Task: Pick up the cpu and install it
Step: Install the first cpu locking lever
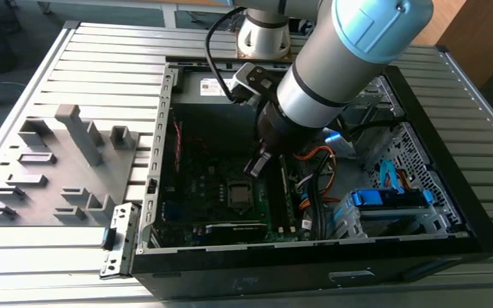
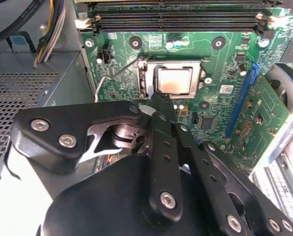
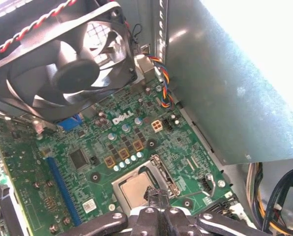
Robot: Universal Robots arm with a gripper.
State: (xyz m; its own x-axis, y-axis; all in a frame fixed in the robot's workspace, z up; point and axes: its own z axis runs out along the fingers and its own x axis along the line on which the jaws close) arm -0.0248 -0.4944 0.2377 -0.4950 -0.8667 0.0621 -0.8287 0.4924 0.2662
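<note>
My gripper is down inside the open computer case, hanging over the green motherboard. In the second wrist view my fingers come together into one narrow black tip with no gap between them, and nothing is pinched there. That tip sits right at the near edge of the cpu; I cannot tell whether it touches the chip or hovers just above it.

The cpu lies flat in the socket frame, pale top up, just ahead of my fingertips, and the frame's wire lever stands raised off to one side. In the first wrist view the cpu shows just beyond my fingertip, with the case fan well beyond it. The memory slots run across the board on the far side of the socket from me.
</note>
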